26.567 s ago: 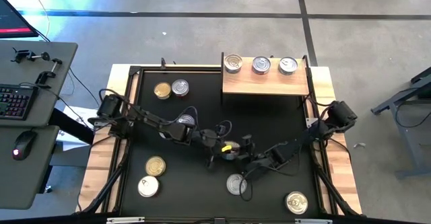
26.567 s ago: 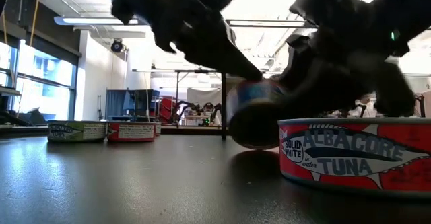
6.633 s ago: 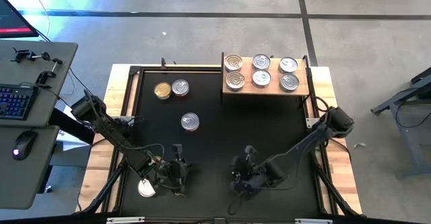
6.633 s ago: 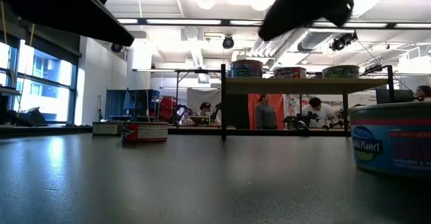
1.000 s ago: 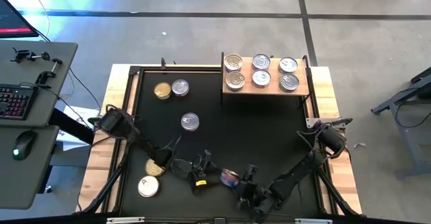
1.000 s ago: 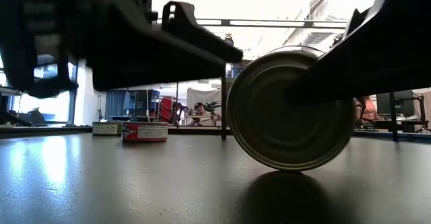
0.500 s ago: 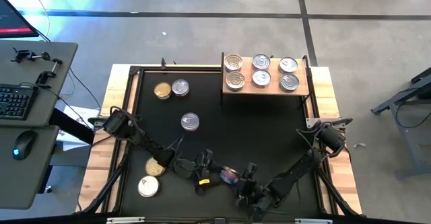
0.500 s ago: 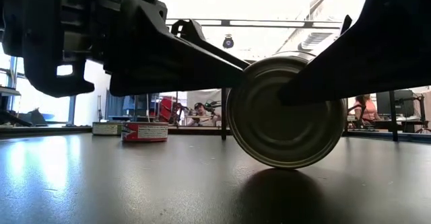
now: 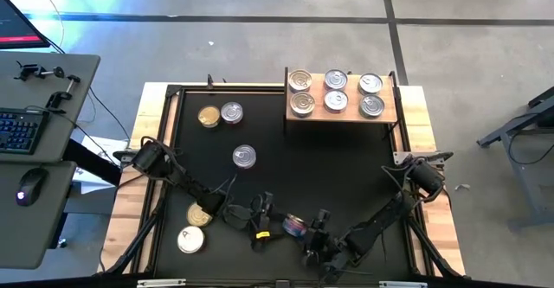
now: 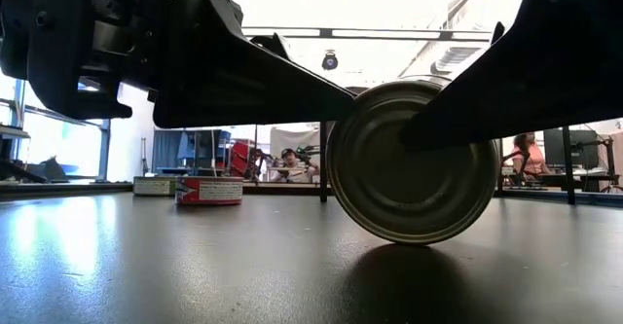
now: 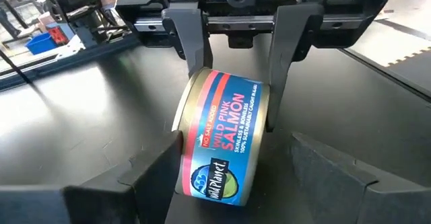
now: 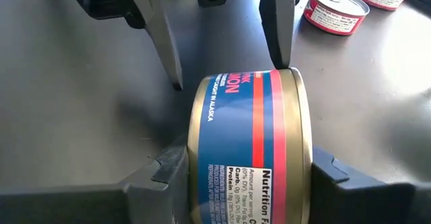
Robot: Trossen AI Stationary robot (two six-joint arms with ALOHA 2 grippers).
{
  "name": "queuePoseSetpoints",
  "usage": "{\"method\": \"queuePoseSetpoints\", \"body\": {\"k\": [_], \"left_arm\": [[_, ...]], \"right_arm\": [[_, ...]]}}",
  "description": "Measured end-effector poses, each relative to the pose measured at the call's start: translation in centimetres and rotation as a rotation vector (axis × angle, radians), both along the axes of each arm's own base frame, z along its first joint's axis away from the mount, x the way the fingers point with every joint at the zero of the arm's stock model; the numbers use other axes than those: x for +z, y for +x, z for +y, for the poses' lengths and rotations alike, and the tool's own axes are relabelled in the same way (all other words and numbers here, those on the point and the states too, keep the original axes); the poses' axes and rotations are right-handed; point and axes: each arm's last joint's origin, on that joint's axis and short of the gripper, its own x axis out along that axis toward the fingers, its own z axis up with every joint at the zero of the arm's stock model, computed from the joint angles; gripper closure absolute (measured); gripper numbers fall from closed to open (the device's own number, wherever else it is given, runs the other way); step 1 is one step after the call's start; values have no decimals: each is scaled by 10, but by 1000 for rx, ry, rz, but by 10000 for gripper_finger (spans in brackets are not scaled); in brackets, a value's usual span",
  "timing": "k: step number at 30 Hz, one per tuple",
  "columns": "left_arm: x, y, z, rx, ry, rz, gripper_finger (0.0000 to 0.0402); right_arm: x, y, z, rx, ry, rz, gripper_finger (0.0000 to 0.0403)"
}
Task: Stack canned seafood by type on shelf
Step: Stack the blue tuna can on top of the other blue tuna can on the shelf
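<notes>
- We see a salmon tin (image 9: pixel 295 227) held on edge near the front of the table (image 9: pixel 346 167), its flat gold end (image 10: pixel 413 161) facing the low camera and its blue-and-red label (image 11: pixel 222 142) reading "Wild Pink Salmon".
- Our right gripper (image 12: pixel 229 177) clamps the tin across its two flat ends, a finger pressed to each side.
- Our left gripper (image 11: pixel 236 177) faces it from the other side with fingers spread; the tin sits between them, and we cannot tell whether they touch it.
- Whether the tin's rim rests on the table or hangs just above it, we cannot tell.
- On the shelf (image 9: pixel 341 113) at the back right of the table sit six silver-topped tins (image 9: pixel 336 92) in two rows of three.
- Left of the shelf, a gold tin (image 9: pixel 209 116) and a silver tin (image 9: pixel 231 112) sit side by side, almost touching.
- A single silver tin (image 9: pixel 245 156) lies near the table's middle.
- At the front left, a gold tin (image 9: pixel 200 214) lies partly under our left arm, with a pale-topped tin (image 9: pixel 190 240) just in front of it.
- In the low view, people sit at desks in the room behind.
</notes>
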Motion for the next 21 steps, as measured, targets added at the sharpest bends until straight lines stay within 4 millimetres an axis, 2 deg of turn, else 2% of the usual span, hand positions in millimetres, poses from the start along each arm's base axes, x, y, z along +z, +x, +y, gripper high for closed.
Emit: {"method": "queuePoseSetpoints", "body": {"k": [9, 15, 21], "left_arm": [[-3, 0, 2, 17, 38, 16, 121], [-10, -1, 4, 28, 40, 71, 121], [-8, -3, -1, -48, 21, 63, 121]], "right_arm": [[0, -6, 7, 7, 58, 2, 239], [3, -3, 10, 43, 36, 1, 239], [5, 4, 7, 58, 35, 11, 239]]}}
